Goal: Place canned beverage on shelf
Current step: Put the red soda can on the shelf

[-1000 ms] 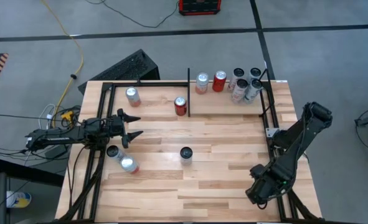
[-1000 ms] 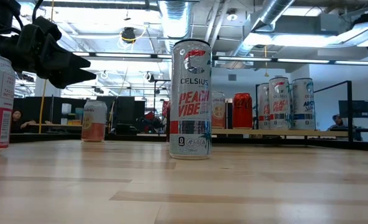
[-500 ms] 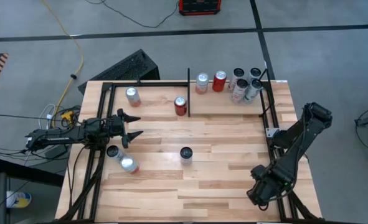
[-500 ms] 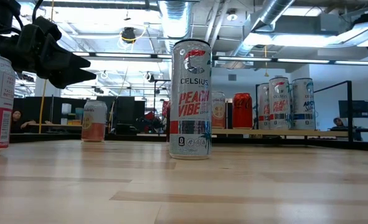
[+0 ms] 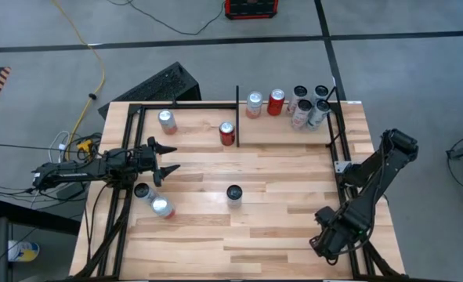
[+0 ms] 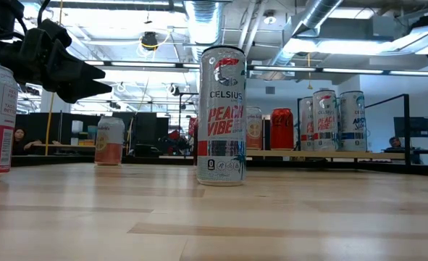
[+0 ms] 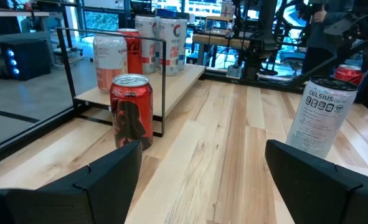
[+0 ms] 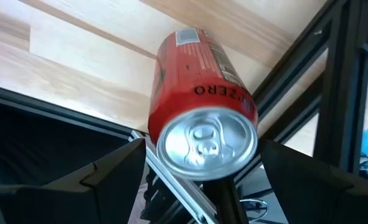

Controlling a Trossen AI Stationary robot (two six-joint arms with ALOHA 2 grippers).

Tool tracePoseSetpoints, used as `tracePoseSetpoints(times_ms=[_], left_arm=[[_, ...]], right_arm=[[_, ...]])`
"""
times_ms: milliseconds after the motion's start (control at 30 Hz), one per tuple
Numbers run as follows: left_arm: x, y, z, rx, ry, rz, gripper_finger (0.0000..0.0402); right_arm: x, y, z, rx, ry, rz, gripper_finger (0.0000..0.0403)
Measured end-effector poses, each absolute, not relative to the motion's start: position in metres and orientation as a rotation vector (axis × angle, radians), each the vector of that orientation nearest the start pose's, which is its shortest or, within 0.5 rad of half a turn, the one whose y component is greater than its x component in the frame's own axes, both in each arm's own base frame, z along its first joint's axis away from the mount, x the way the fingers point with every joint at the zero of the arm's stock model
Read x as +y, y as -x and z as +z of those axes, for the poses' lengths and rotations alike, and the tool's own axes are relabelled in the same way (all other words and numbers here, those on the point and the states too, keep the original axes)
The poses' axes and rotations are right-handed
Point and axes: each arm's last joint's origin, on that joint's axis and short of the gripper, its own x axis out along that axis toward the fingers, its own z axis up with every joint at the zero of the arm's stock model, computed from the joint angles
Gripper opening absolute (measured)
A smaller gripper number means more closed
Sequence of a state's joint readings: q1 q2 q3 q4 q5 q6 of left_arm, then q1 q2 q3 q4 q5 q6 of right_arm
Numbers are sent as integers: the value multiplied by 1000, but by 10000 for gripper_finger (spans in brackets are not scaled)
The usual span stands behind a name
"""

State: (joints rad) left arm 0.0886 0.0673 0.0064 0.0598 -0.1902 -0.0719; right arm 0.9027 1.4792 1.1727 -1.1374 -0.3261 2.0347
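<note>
A tall Celsius can (image 5: 233,193) stands upright at the table's middle, also in the low view (image 6: 221,116) and the left wrist view (image 7: 320,115). My left gripper (image 5: 167,158) hovers open and empty at the table's left, pointing toward the right edge. The shelf (image 5: 356,117) runs along the far edge, with a black divider bar (image 5: 237,116) and several cans on it. My right gripper (image 5: 329,235) is at the near right edge, open. A red can (image 8: 199,93) stands upright on the table below its fingers, beside a black rail, top end toward the wrist camera. My right gripper's fingers (image 8: 115,171) stand close above the red can's top end (image 8: 205,140). I cannot tell whether they touch it.
A red can (image 5: 227,133) stands just left of the divider and a pale can (image 5: 166,120) at the far left. Two cans (image 5: 142,190) (image 5: 161,207) stand just near of my left gripper. Black frame rails (image 5: 334,141) run along the table's left and right sides.
</note>
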Motion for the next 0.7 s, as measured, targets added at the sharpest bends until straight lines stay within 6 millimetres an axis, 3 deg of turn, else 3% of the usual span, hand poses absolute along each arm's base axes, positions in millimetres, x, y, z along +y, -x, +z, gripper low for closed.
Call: tracePoseSetpoints(times_ms=[167,700], left_arm=[[14,-100,166,-9,71,279,327],[14,-100,166,-9,71,279,327]], right_arm=[[210,-153,244,1720,-1039,-747,344],[210,-154,243,1682,-1023,-719,340]])
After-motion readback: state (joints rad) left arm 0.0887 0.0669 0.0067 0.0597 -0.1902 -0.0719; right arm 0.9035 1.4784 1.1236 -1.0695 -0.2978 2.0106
